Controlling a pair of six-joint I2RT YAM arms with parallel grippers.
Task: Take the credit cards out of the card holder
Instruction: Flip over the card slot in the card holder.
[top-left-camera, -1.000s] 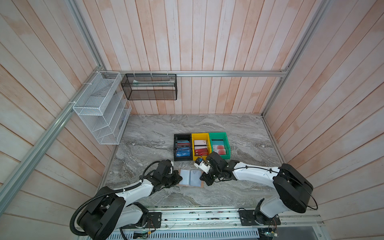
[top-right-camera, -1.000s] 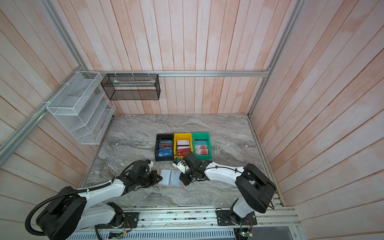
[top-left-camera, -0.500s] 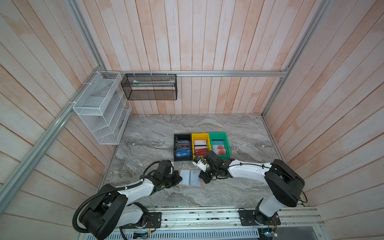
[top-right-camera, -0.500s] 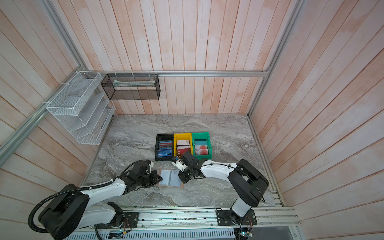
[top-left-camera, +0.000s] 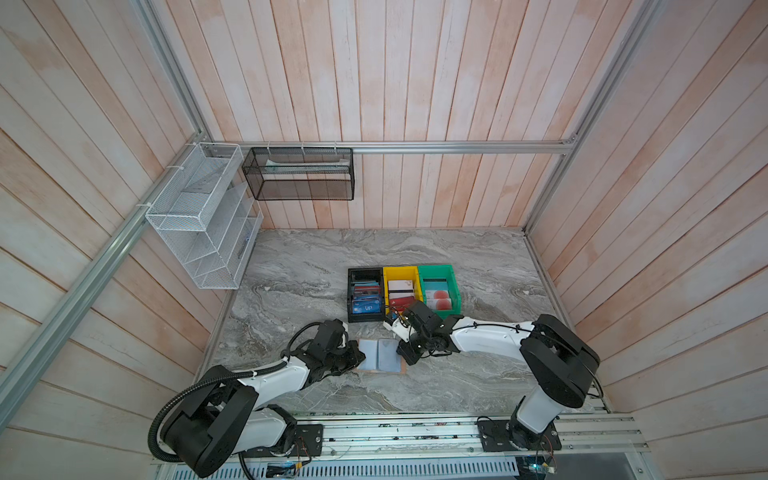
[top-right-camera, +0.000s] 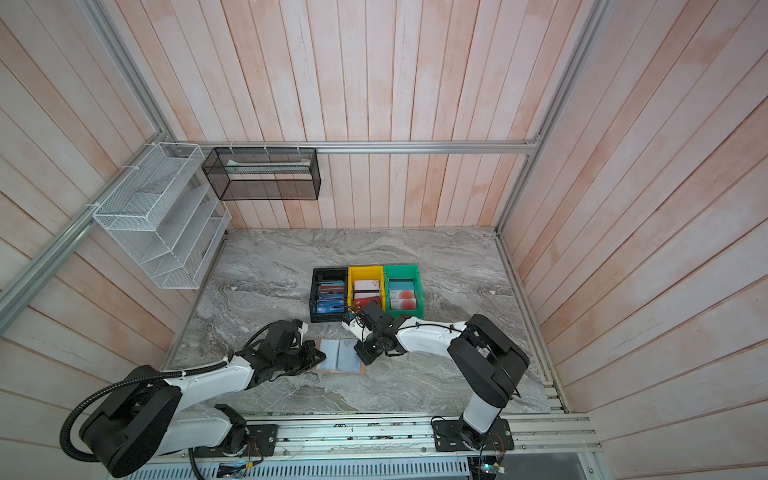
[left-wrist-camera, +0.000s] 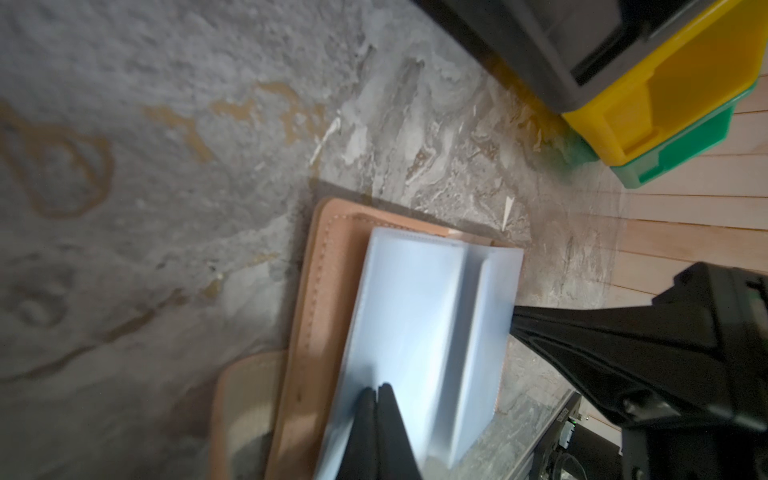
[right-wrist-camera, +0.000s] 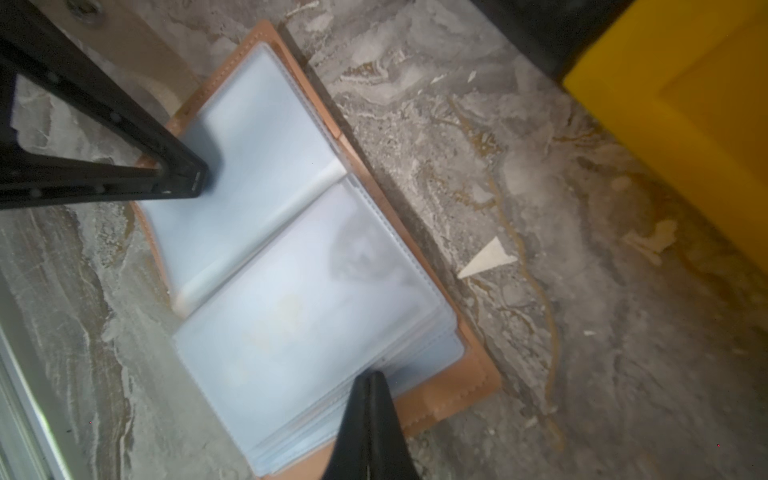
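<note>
The tan card holder (top-left-camera: 381, 356) (top-right-camera: 340, 356) lies open and flat on the marble table, its pale blue sleeves (right-wrist-camera: 299, 324) facing up. My left gripper (top-left-camera: 360, 357) (left-wrist-camera: 376, 390) is shut, with its tips resting on the left sleeve page. At the holder's right edge my right gripper (top-left-camera: 405, 358) (right-wrist-camera: 372, 376) is also shut, its tips against the stacked sleeve edges. No card shows clearly inside the sleeves. Credit cards lie in the bins behind: a red one (top-left-camera: 401, 300) and whitish ones with orange-red circles (top-left-camera: 438, 300).
Black (top-left-camera: 365, 275), yellow (top-left-camera: 400, 272) and green (top-left-camera: 438, 270) bins stand in a row just behind the holder. A white wire rack (top-left-camera: 203, 216) and a black mesh basket (top-left-camera: 299, 174) hang on the walls. An aluminium rail (top-left-camera: 415, 432) runs along the table's front edge.
The right arm has swung a little to the left, bringing its shut gripper down to the holder's right edge. The left gripper has hardly moved on the left page.
</note>
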